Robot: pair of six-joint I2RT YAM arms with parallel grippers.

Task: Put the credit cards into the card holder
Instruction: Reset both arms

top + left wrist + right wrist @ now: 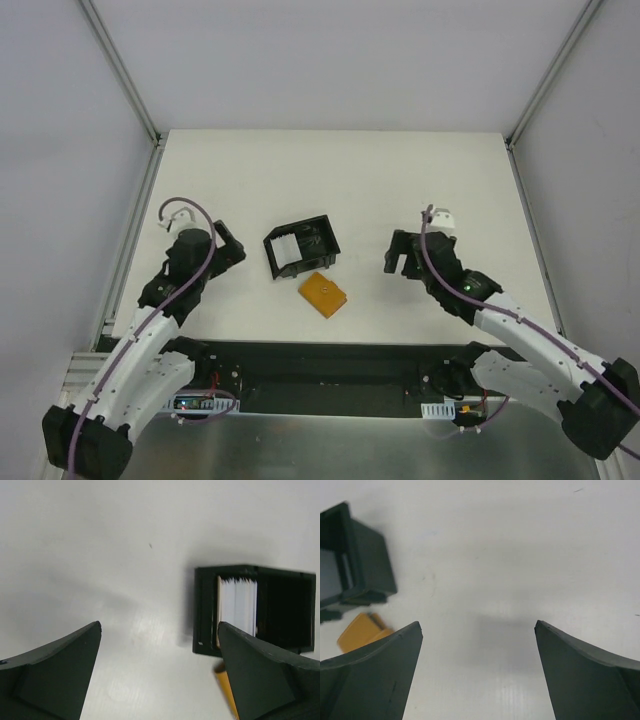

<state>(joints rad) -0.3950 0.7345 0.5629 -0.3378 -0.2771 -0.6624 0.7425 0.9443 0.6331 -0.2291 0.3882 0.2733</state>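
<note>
The black card holder (301,247) stands at the table's middle, its white ridged insert (239,602) upright along one side. A thin tan edge (218,607) stands against that insert; I cannot tell whether it is one of the credit cards. No loose credit cards show on the table. My left gripper (229,244) hangs open and empty to the holder's left, and in the left wrist view the holder (200,610) lies just past its right finger. My right gripper (400,255) is open and empty to the holder's right, over bare table (478,624).
A tan-orange folding wallet (322,294) lies flat just in front of the holder, also seen as the wallet's corner (362,630) and the wallet's edge (226,685). Metal frame rails (135,230) border the white table.
</note>
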